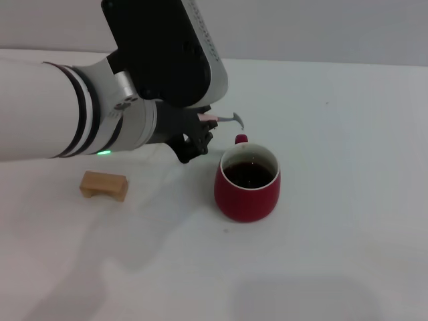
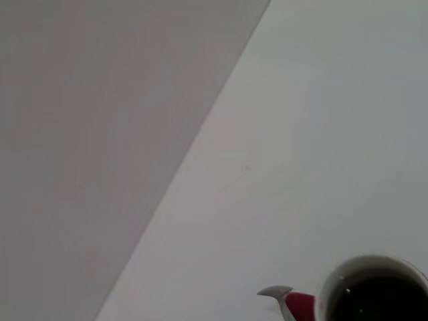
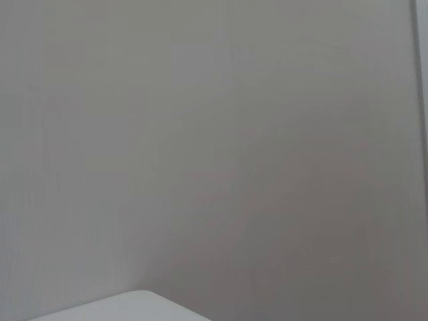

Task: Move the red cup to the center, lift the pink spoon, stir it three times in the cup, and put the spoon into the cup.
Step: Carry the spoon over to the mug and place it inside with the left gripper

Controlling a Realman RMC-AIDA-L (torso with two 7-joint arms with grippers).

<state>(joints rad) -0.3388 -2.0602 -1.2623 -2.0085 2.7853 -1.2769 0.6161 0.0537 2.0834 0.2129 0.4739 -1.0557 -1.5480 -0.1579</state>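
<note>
The red cup (image 1: 247,184) stands near the middle of the white table, its handle toward the far side and dark liquid inside. It also shows in the left wrist view (image 2: 374,291). My left gripper (image 1: 200,130) is shut on the pink spoon (image 1: 224,118) and holds it in the air just left of and behind the cup. The spoon's pink handle is between the fingers and its grey bowl points toward the cup's handle. The spoon's bowl shows in the left wrist view (image 2: 275,293). My right gripper is out of view.
A tan wooden block (image 1: 104,185) lies on the table to the left of the cup, under my left arm. The white table (image 1: 348,134) runs back to a grey wall.
</note>
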